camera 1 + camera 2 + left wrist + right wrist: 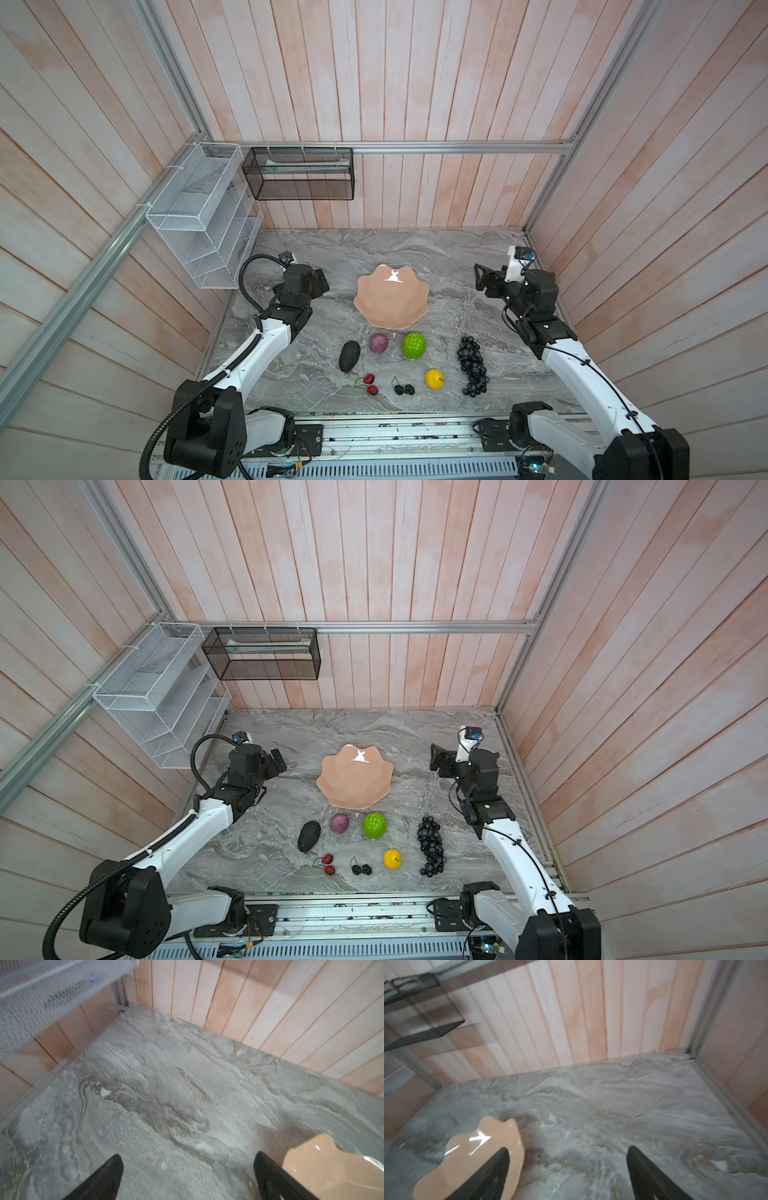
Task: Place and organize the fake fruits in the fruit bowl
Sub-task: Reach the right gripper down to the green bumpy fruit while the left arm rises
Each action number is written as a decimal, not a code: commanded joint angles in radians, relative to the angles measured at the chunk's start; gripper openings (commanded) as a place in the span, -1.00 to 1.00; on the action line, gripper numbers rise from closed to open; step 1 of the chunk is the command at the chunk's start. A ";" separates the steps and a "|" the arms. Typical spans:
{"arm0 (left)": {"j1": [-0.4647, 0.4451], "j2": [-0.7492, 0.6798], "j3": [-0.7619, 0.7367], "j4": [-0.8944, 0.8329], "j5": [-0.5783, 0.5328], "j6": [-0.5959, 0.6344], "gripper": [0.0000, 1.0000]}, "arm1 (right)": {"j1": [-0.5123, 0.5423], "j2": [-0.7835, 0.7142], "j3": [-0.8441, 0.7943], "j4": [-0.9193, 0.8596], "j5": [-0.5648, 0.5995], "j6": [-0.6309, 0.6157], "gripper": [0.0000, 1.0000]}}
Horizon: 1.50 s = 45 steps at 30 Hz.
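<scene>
The peach-pink fruit bowl (390, 307) (353, 785) sits empty mid-table; its rim shows in both wrist views (332, 1169) (473, 1159). In front of it lie the fake fruits: dark avocado (349, 356), purple fruit (378, 344), bumpy green fruit (414, 345), yellow fruit (434, 379), grape bunch (471, 365), red pair (370, 384) and black berry pair (404, 389). My left gripper (321, 281) (188, 1155) hovers left of the bowl, open and empty. My right gripper (482, 277) (569, 1148) hovers to the bowl's right, also open with only table between its fingers.
A white wire rack (199, 216) hangs on the left wall and a black mesh basket (299, 174) on the back wall. Wooden walls close the table on three sides. A metal rail (395, 432) runs along the front edge.
</scene>
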 commanded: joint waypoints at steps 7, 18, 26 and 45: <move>-0.124 -0.154 -0.087 -0.145 0.075 -0.146 1.00 | 0.455 -0.042 0.002 -0.469 0.013 0.128 0.77; -0.160 -0.156 -0.125 -0.149 0.075 -0.195 1.00 | 0.596 0.191 -0.013 -0.362 0.024 0.133 0.84; -0.160 -0.176 -0.156 -0.163 0.086 -0.213 1.00 | 0.598 0.347 0.018 -0.276 0.038 0.090 0.85; -0.160 -0.209 -0.172 -0.167 0.067 -0.184 1.00 | 0.599 0.542 0.065 -0.195 0.038 0.035 0.41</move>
